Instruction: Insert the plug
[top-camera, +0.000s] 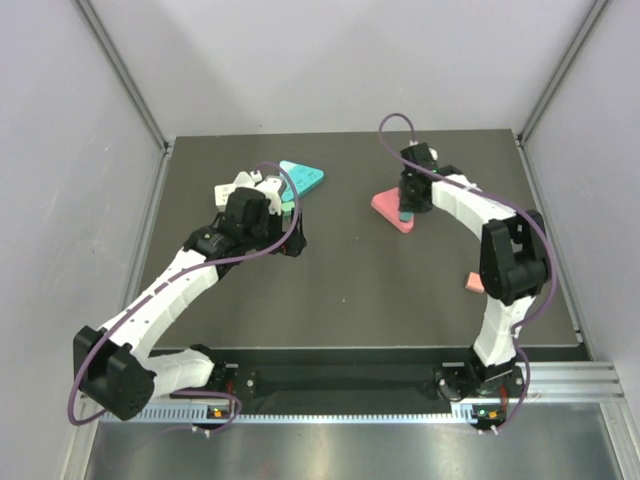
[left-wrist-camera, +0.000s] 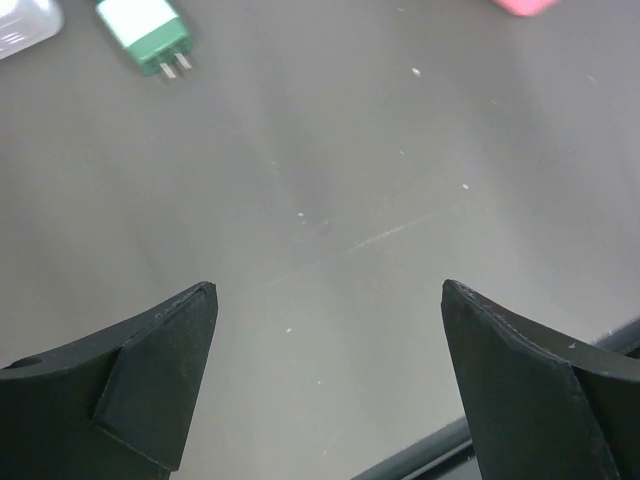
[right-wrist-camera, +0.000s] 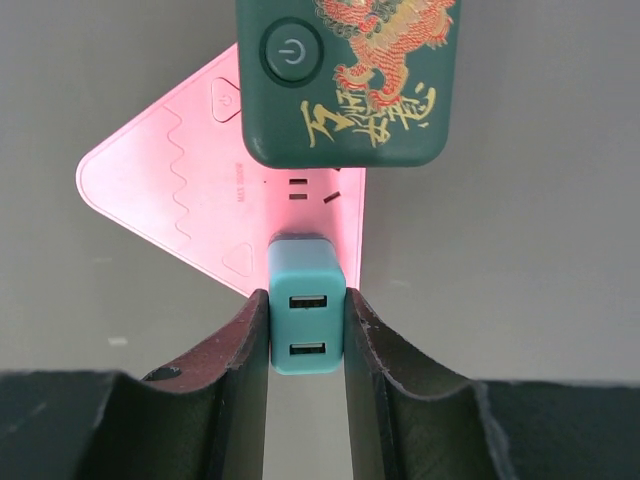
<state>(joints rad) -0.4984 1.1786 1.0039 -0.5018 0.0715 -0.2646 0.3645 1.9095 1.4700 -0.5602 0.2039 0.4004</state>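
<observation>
My right gripper (right-wrist-camera: 307, 300) is shut on a teal two-port USB plug (right-wrist-camera: 307, 318), held by its sides. The plug stands over the near edge of a pink triangular power strip (right-wrist-camera: 170, 190), just short of the strip's slots (right-wrist-camera: 298, 189). Its prongs are hidden, so I cannot tell whether they touch the strip. In the top view the right gripper (top-camera: 405, 205) hovers over the pink strip (top-camera: 388, 206) at the table's back right. My left gripper (left-wrist-camera: 330, 290) is open over bare table, with nothing between its fingers.
A dark green adapter with a gold dragon print (right-wrist-camera: 350, 80) sits on the pink strip's far side. A green-and-white plug (left-wrist-camera: 150, 35) lies beyond the left gripper, beside a white block (left-wrist-camera: 25, 25). A teal triangular strip (top-camera: 303, 177) lies back left. A small pink piece (top-camera: 475, 283) lies by the right arm.
</observation>
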